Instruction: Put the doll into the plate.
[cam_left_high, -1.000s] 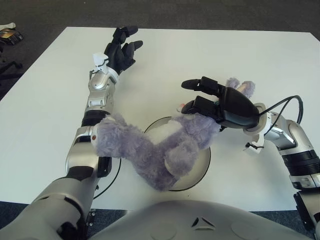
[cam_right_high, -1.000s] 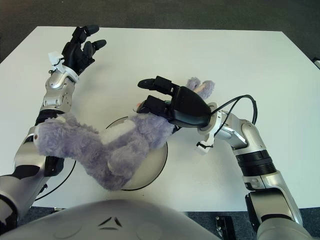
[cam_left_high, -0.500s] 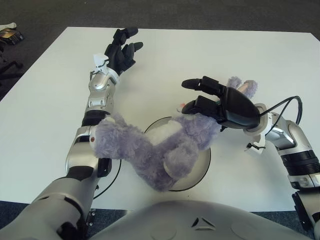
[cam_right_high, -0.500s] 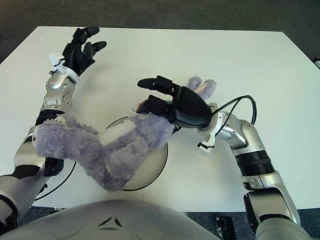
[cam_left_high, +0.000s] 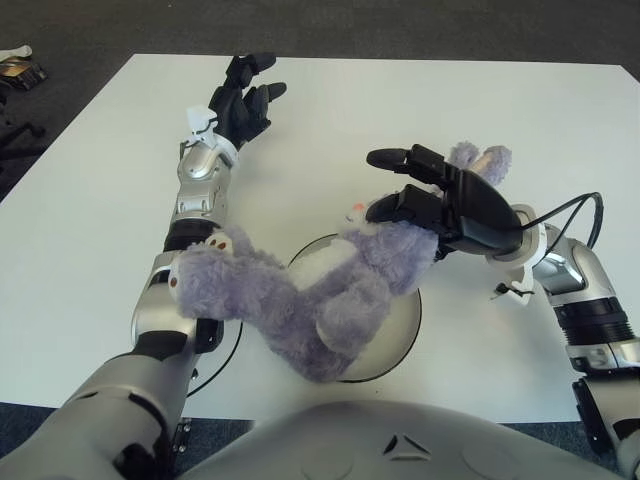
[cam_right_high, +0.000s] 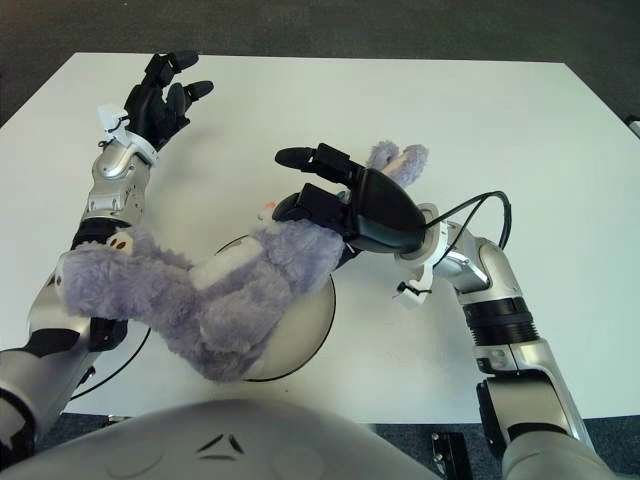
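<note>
We see the white table (cam_left_high: 420, 110) filling most of the frame, with our grey torso (cam_left_high: 330, 445) along the bottom edge. The purple doll (cam_left_high: 300, 300) sprawls across the centre: its body lies over the white plate (cam_left_high: 405, 335), its head end sits under our right robot hand (cam_left_high: 405, 195), and one leg reaches lower left past the rim, over our left forearm (cam_left_high: 165, 300).

Compared with a second ago, the doll's leg has slid further left and its body has stayed at about the same place on the plate, while our right robot hand has tipped, its upper finger now lifted clear and only the lower fingers curled against the doll's head. We judge the release to be starting; the doll is largely in the plate but overhangs it on the left.

Our left robot hand (cam_left_high: 243, 95) is at the upper left of the frame, fingers loosely spread and holding nothing. The left forearm under the leg could keep the doll from settling fully. A black cable (cam_left_high: 575, 205) loops at the right wrist.
</note>
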